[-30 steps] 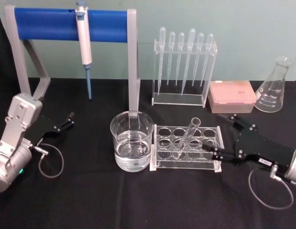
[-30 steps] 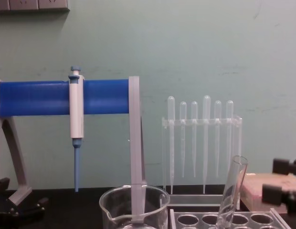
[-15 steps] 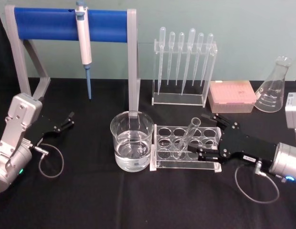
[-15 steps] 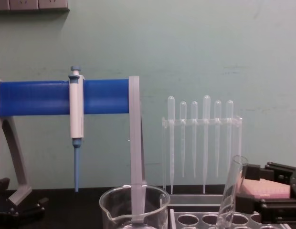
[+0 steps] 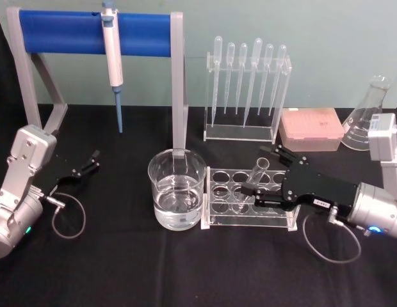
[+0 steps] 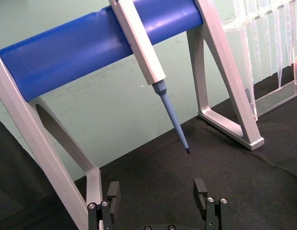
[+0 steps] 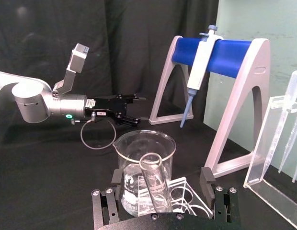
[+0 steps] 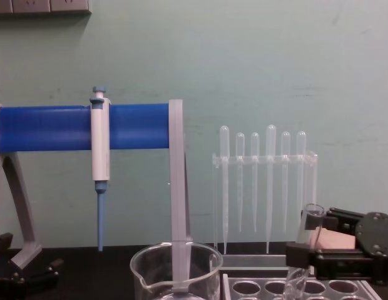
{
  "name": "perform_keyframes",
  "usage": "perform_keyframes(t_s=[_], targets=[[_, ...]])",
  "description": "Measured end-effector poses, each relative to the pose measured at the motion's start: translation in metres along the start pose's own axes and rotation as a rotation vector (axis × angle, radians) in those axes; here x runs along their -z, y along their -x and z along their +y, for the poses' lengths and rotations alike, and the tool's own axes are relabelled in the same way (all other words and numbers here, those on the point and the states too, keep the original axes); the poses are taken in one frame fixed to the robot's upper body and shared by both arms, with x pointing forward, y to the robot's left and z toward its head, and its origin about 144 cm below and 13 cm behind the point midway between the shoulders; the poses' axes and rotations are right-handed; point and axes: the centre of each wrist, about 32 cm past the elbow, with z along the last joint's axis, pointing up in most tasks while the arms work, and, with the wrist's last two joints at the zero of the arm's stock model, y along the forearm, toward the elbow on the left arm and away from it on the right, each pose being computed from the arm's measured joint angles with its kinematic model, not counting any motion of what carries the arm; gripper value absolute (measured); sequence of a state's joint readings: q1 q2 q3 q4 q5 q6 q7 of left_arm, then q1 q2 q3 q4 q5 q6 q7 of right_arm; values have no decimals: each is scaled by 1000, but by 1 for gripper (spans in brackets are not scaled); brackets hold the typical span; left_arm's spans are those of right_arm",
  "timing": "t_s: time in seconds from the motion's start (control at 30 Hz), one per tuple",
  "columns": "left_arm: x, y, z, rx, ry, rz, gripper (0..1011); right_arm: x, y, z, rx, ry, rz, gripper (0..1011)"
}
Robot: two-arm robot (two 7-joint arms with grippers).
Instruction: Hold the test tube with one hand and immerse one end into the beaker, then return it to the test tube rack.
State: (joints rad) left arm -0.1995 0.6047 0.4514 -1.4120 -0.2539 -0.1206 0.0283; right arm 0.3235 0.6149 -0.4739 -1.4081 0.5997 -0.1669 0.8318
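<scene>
The test tube [image 5: 260, 166] leans in the clear rack [image 5: 250, 221], its open rim up and tilted to the right. My right gripper [image 5: 257, 173] is open, one finger on each side of the tube's upper part without gripping it. In the right wrist view the tube [image 7: 154, 184] stands midway between the two fingers [image 7: 206, 178]. From the chest, the tube's rim [image 8: 313, 214] shows just beside the black gripper [image 8: 316, 237]. The beaker [image 5: 177, 188] holds clear liquid and stands just left of the rack. My left gripper [image 5: 89, 162] rests open at the far left.
A blue-barred stand [image 5: 96, 33] with a white-and-blue pipettor [image 5: 113, 57] rises behind the beaker. Behind the tube rack stand a rack of pipettes [image 5: 246, 89], a pink box [image 5: 311, 128] and a conical flask [image 5: 370, 115]. A cable loop [image 5: 69, 220] lies near my left arm.
My right gripper has slid left from beside the rack until its open fingers flank the test tube. Tube, beaker and left arm have not moved.
</scene>
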Motion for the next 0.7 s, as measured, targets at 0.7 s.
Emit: perform_keyframes(t_s=[0.7], targets=[[0,0,0,0,0,0,1000,0,0,0,-2,0,-7,734]])
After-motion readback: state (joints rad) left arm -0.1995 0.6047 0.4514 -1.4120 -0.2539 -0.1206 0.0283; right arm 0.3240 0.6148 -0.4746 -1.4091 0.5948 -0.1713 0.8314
